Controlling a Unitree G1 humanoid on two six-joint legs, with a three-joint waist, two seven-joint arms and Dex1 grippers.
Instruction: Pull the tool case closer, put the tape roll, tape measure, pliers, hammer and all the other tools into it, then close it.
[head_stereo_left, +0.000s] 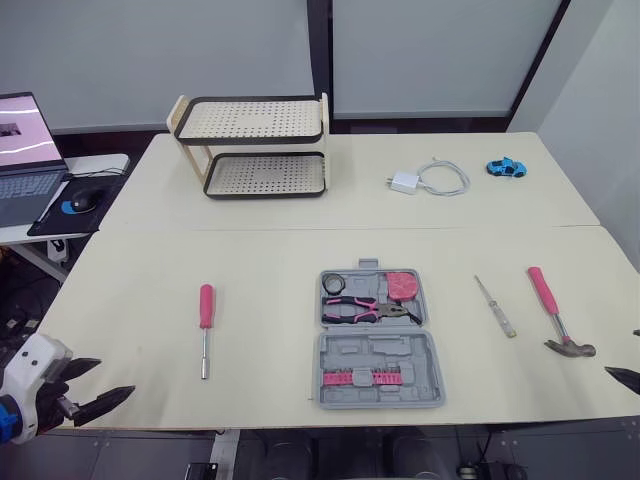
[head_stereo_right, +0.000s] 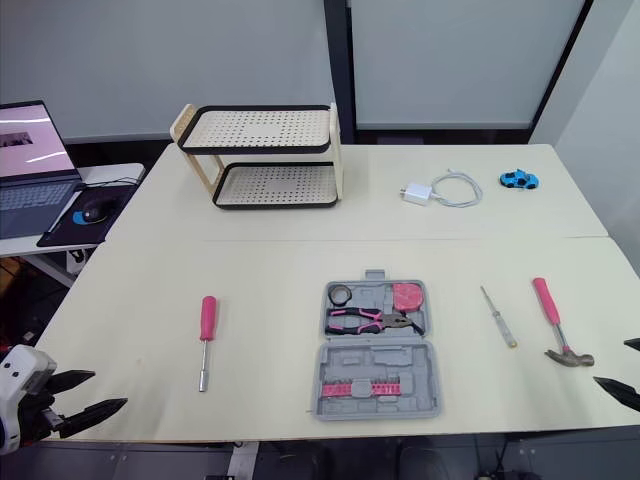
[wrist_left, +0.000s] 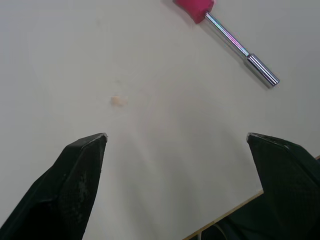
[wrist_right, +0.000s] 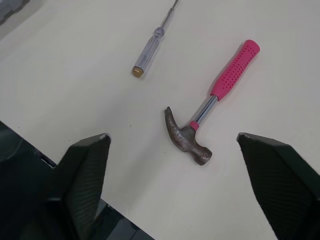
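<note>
My left claw (head_stereo_left: 115, 377) hangs wide open and empty over the near left corner of the pale wooden table (head_stereo_left: 250, 255). My right claw (head_stereo_right: 615, 363) is spread just as wide, holding nothing, near the pink-handled steel hammer (head_stereo_left: 555, 312). The open grey plastic tool case (head_stereo_left: 375, 350) lies midway between them, well apart from both.

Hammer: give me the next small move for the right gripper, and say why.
Probably lower the open right gripper onto the hammer, at its pink handle, and close. The hammer lies loose on the table just ahead of that gripper, outside the open tool case, which already sits near the table's front edge.
</note>
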